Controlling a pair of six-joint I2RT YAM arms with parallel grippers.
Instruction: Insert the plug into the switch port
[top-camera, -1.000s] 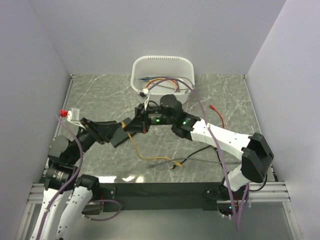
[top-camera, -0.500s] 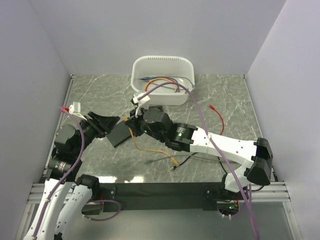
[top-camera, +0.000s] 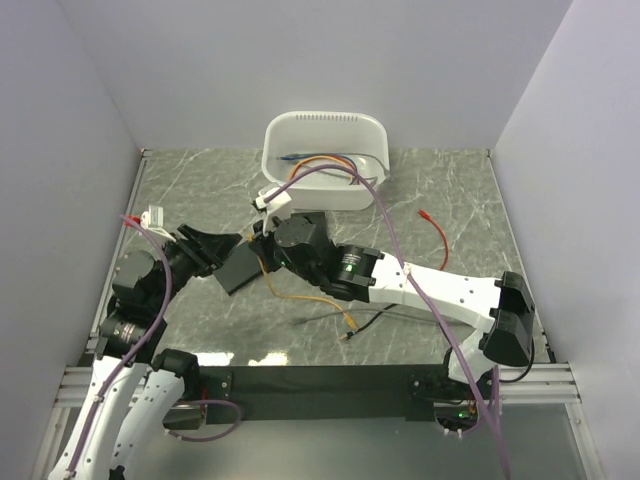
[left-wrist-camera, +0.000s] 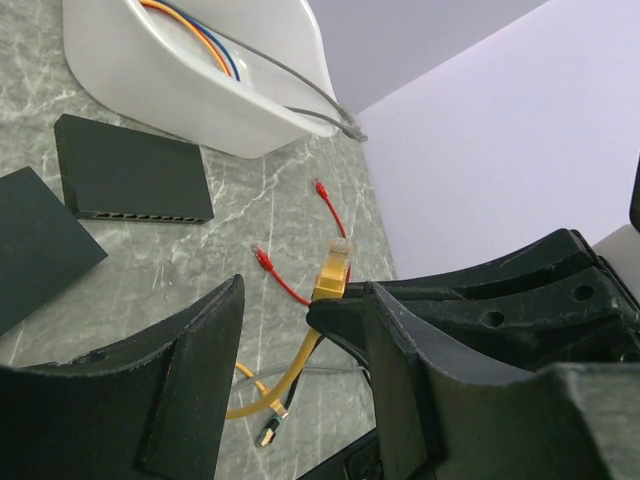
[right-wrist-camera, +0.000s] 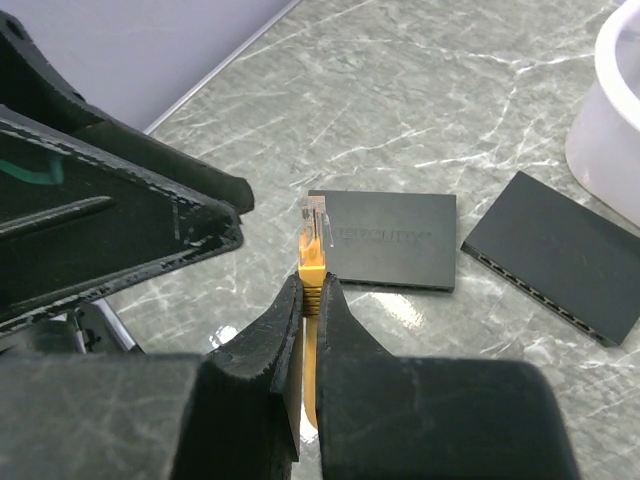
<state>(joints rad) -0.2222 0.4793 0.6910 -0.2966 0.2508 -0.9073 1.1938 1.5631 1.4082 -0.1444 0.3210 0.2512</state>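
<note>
Currently right gripper (right-wrist-camera: 310, 300) pinches the yellow cable (right-wrist-camera: 312, 278) just under the plug (right-wrist-camera: 314, 225), tip up, off the table. Left gripper (left-wrist-camera: 303, 290) released, fingers just short of the plug. Likely best: square the plug to the network switch (left-wrist-camera: 130, 170) port row, then push straight.

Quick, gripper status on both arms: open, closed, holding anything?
Left gripper: open, holding nothing.
Right gripper: closed on the yellow cable, just behind its plug.

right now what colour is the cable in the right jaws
A yellow cable, clearest in right wrist view.
</note>
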